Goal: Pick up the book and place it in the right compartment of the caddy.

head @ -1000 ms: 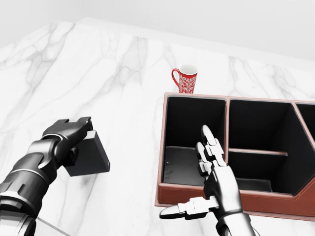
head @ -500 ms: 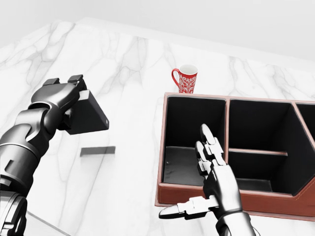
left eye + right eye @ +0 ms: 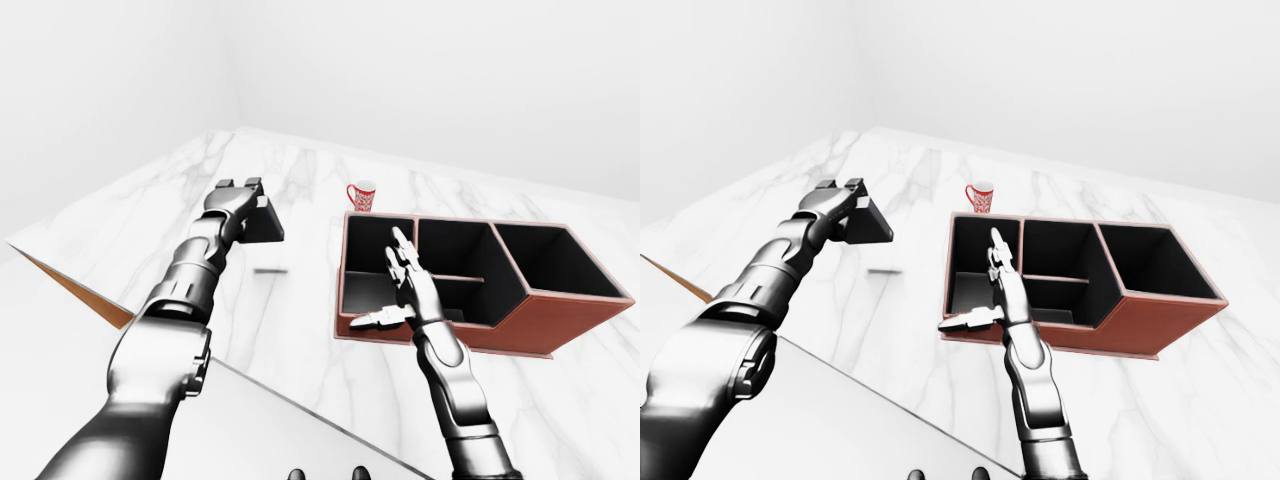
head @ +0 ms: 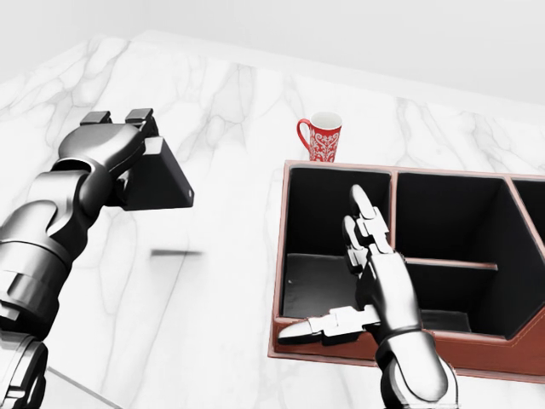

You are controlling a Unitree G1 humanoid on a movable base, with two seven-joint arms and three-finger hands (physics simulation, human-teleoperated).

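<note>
My left hand [image 4: 119, 136] is shut on a dark book [image 4: 157, 183] and holds it well above the marble counter [image 4: 213, 102]; its shadow lies on the marble below. The brown caddy [image 3: 560, 320] with black compartments stands at the right of the views; its right compartment [image 3: 545, 260] shows best in the left-eye view. My right hand [image 4: 358, 281] is open and empty, fingers spread, over the near wall of the caddy's left compartment [image 4: 328, 213].
A red patterned mug [image 4: 321, 136] stands on the counter just beyond the caddy's left corner. The counter's near edge [image 3: 70, 290] runs diagonally at the lower left of the left-eye view. White walls rise behind the counter.
My left hand has lifted the book off the counter and carried it up and slightly right. My right hand has risen a little over the caddy's near wall.
</note>
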